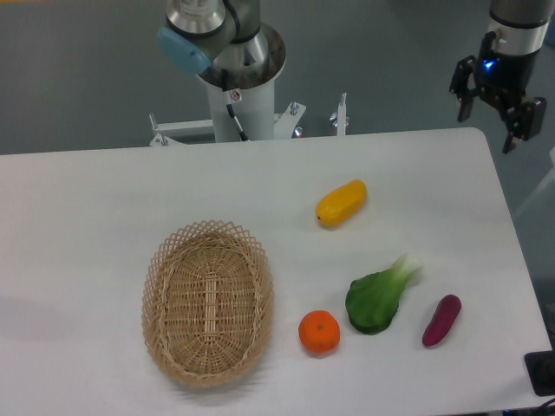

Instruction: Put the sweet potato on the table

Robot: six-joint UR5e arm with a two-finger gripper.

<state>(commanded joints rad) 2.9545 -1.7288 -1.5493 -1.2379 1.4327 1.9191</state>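
The sweet potato (pixel 441 320), slim and magenta-purple, lies flat on the white table (pixel 104 199) near its front right corner, just right of the green leafy vegetable. My gripper (pixel 488 127) hangs high at the upper right, above the table's far right corner and far from the sweet potato. Its two black fingers are spread apart with nothing between them.
An oval wicker basket (pixel 208 301) stands front left of centre. An orange (pixel 319 332) sits right of it, a green leafy vegetable (pixel 380 295) beside that, and a yellow-orange oblong fruit (pixel 341 202) lies mid-table. The arm's base (pixel 238 82) rises behind the far edge.
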